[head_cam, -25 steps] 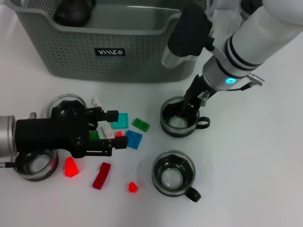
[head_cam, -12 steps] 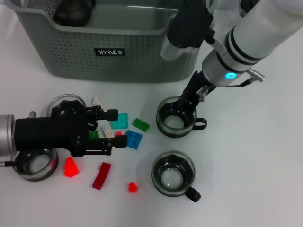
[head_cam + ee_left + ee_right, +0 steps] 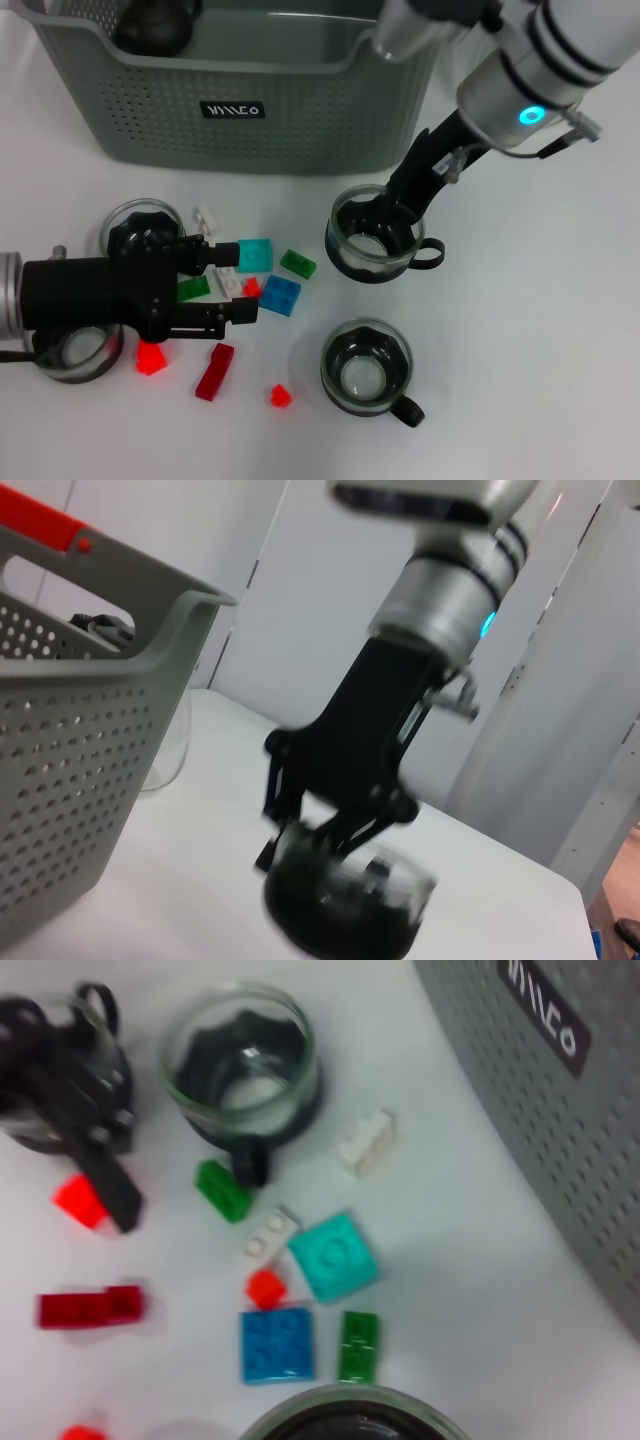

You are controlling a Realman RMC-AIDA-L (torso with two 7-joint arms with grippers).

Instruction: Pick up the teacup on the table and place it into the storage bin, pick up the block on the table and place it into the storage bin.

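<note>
My right gripper is shut on the rim of a dark glass teacup and holds it just above the table, in front of the grey-green storage bin. The left wrist view shows that gripper clamped on the teacup, with the bin beside it. My left gripper is open and empty, low over the scattered blocks: teal, blue and green. The right wrist view shows the held cup's rim and the blocks below.
Three more teacups stand on the table: front centre, left and under my left arm. Red blocks lie at the front left. A dark object sits inside the bin. A clear jug stands to the right of the bin.
My right gripper has lifted the teacup off the table and carried it slightly left. My left gripper has drawn back a little to the left over the blocks.
</note>
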